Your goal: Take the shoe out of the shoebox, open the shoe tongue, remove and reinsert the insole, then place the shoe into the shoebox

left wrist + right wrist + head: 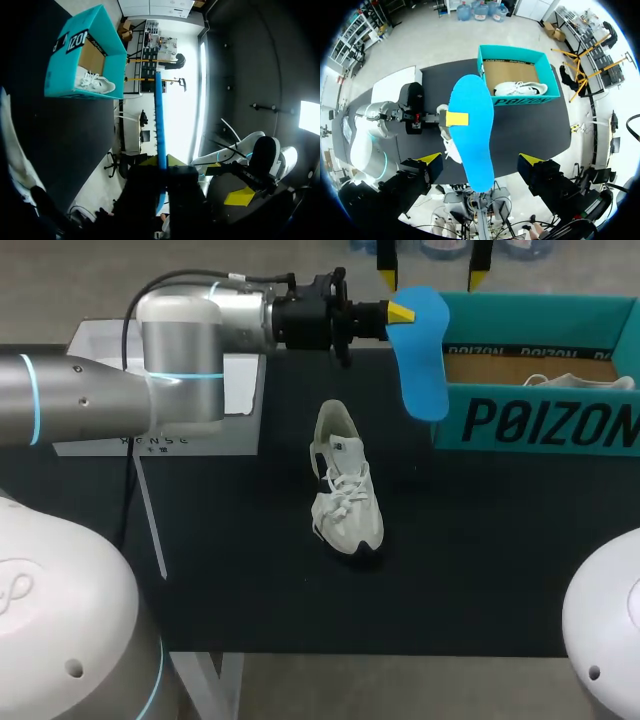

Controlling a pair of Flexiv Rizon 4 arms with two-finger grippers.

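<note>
Step in hand: insole out, not yet back in. Left tool (400, 313) is clamped on the blue insole (421, 352) near one end and holds it in the air, above the counter (230, 570) and just beside the shoebox (540, 405). From the left wrist view the insole shows edge-on, running straight out from between the fingers.

The shoe being worked on (345, 485) lies on the counter, well below the insole, laces up, collar toward the far side.

Right tool (481, 160) hangs high over the scene, fingers spread wide, nothing in them.

Next move, as I judge it: lower and tilt the insole, feed its free end through the shoe's opening toward the toe. The shoe is loose, so the right tool probably has to steady it.

Count: shoes two, the second shoe (580, 382) lying in the shoebox; insole one; shoebox one; tools two.
</note>
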